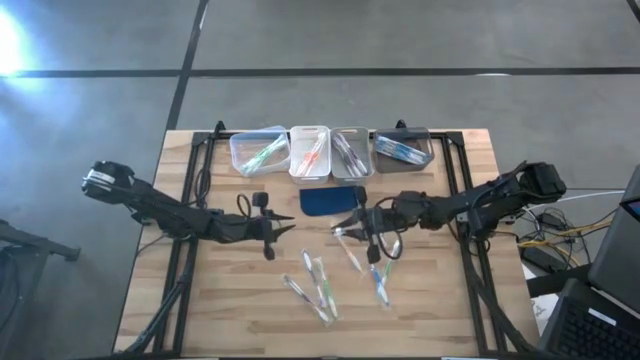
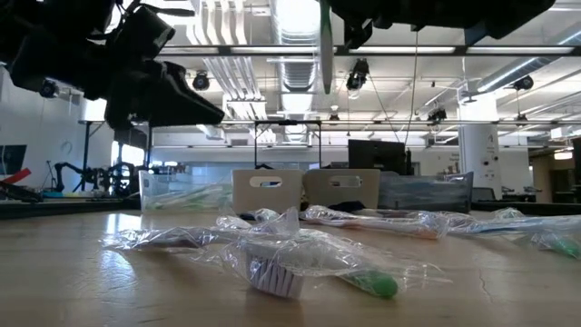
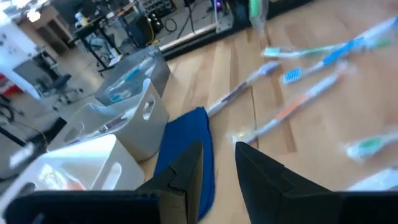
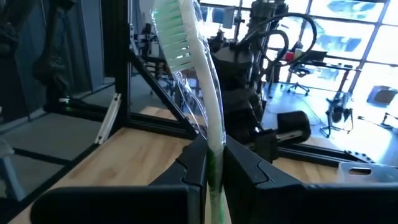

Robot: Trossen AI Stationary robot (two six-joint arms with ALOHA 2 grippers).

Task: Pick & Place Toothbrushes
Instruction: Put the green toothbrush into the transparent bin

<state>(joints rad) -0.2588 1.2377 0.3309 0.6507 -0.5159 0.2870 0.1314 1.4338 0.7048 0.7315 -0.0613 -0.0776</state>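
My right gripper (image 1: 352, 226) hovers over the table's middle, just on the near side of the dark blue pad (image 1: 333, 200), shut on a green-and-white toothbrush (image 4: 199, 93) in a clear wrapper. My left gripper (image 3: 217, 149) hangs open beside it on the left (image 1: 287, 232), with nothing between its fingers. Several wrapped toothbrushes (image 1: 318, 285) lie flat on the wood nearer the front edge; in the low view one has a green handle (image 2: 304, 271). Others lie in the bins (image 1: 310, 150) at the far edge. My right gripper pinches the toothbrush's handle (image 4: 215, 149) between its two fingers, below the bristle head. The fingers reach in level from the table's right side and lie across the brush. It stands nearly upright and clear of the table, bristle head (image 4: 175, 34) up and green lower end (image 2: 325, 54) hanging below the fingers.
A row of small bins runs along the far edge: clear (image 1: 258, 150), white (image 1: 310, 150), and two grey ones (image 1: 352, 150), (image 1: 403, 148). Black frame rails (image 1: 195, 190) run along both table sides. Bare wood lies at the near left (image 1: 210, 310).
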